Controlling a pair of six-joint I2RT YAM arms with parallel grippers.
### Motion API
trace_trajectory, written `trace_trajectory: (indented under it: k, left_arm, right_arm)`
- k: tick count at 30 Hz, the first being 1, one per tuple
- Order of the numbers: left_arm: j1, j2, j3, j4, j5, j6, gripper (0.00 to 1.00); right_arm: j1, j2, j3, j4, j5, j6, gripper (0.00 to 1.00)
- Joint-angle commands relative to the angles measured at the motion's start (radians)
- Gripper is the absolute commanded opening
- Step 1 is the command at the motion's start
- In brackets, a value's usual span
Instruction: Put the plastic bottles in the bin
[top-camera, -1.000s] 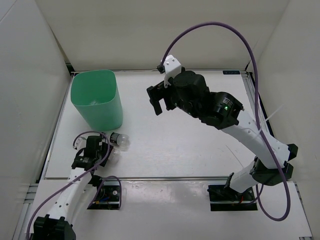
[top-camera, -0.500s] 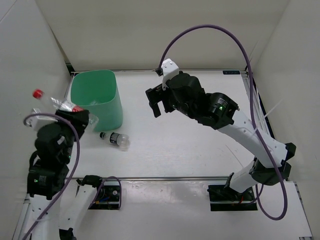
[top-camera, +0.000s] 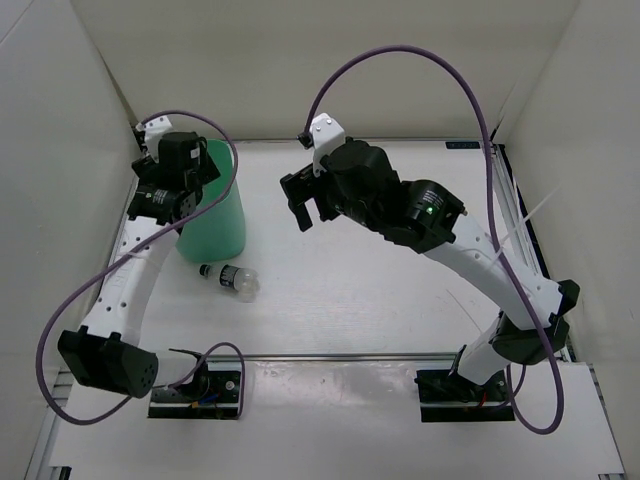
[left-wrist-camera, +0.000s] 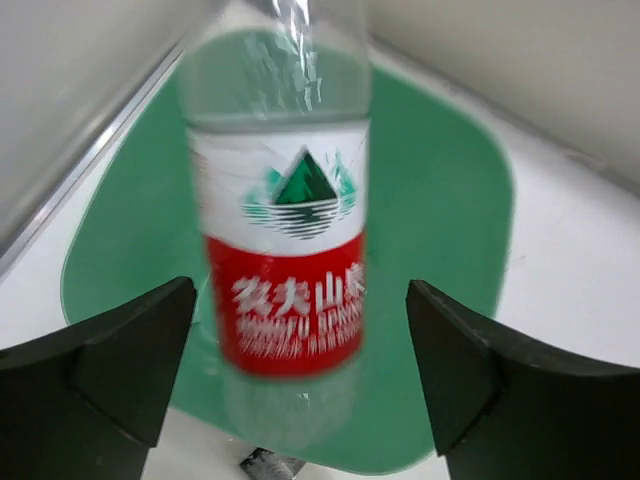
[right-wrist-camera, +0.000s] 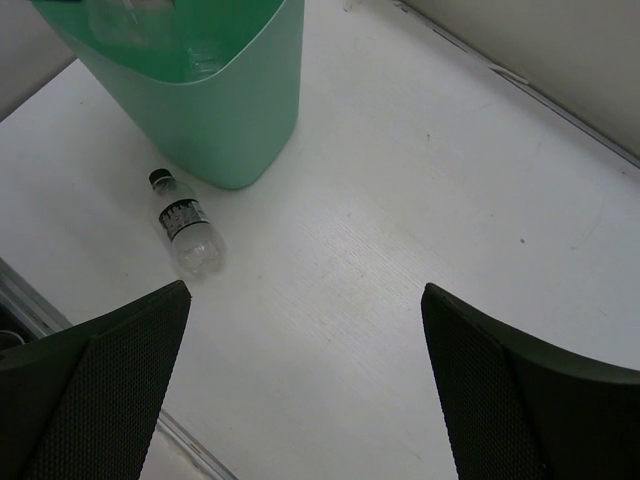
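Place: pretty clearly a robot lab test cell; nothing homey or shop-like about it
Walls: plain white panels (top-camera: 60, 100) box in the table (top-camera: 380, 300) on three sides
Frame: metal rail (top-camera: 330, 356) along the near edge
Robots: left arm (top-camera: 130, 285) and right arm (top-camera: 490, 270) bolted side by side; purple cables (top-camera: 400, 48) loop overhead
Props: just a green bin (top-camera: 215, 225) and two bottles; staged stuff

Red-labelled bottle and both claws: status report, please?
Left gripper open, right gripper open and empty. Red-labelled bottle loose between left jaws, over the bin. Dark-labelled bottle lying beside bin; nothing blocking.
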Motion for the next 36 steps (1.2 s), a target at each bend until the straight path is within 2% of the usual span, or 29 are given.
trace_trajectory:
  k: [1,6,9,10,13,14,15,18,20,25,30,36]
  left_arm:
    - [-0.038,-0.090,0.010,0.015,-0.127,0.042,1.00]
    - [-0.068,-0.210,0.073,0.015,-0.179,0.021,1.00]
    - [-0.068,-0.351,0.009,0.015,-0.029,-0.087,1.00]
    - [-0.068,-0.392,-0.034,0.015,0.148,-0.119,1.00]
    - [-0.068,-0.526,-0.230,0.015,0.414,-0.255,1.00]
    - [-0.068,-0.555,-0.349,0.015,0.456,-0.307,1.00]
    - [-0.068,-0.611,-0.417,0.035,0.494,-0.428,1.00]
    - [-0.068,-0.710,-0.669,0.072,0.597,-0.588,1.00]
    - [-0.068,-0.747,-0.802,0.129,0.611,-0.688,1.00]
    - [-0.068,-0.773,-0.973,0.233,0.657,-0.802,1.00]
    - [-0.058,-0.742,-1.030,0.281,0.616,-0.819,1.00]
    - [-0.038,-0.626,-1.071,0.293,0.571,-0.828,1.00]
  right_arm:
    - [-0.002,-0.041,0.015,0.027,0.043,-0.030,1.00]
    - [-0.002,-0.077,0.006,0.007,0.064,-0.018,1.00]
    - [-0.002,-0.087,0.006,-0.002,0.083,-0.004,1.00]
    - [-0.002,-0.096,-0.017,-0.002,0.083,-0.004,1.00]
    - [-0.002,-0.097,-0.031,-0.028,0.101,0.019,1.00]
    - [-0.002,-0.097,-0.031,-0.028,0.101,0.019,1.00]
    - [-0.002,-0.097,-0.040,-0.037,0.101,0.028,1.00]
    - [-0.002,-0.106,-0.049,-0.038,0.092,0.039,1.00]
    - [-0.002,-0.106,-0.060,-0.038,0.083,0.039,1.00]
    - [-0.002,-0.106,-0.069,-0.038,0.074,0.039,1.00]
    - [-0.002,-0.106,-0.091,-0.047,0.074,0.027,1.00]
    - [-0.002,-0.135,-0.125,-0.047,0.095,0.005,1.00]
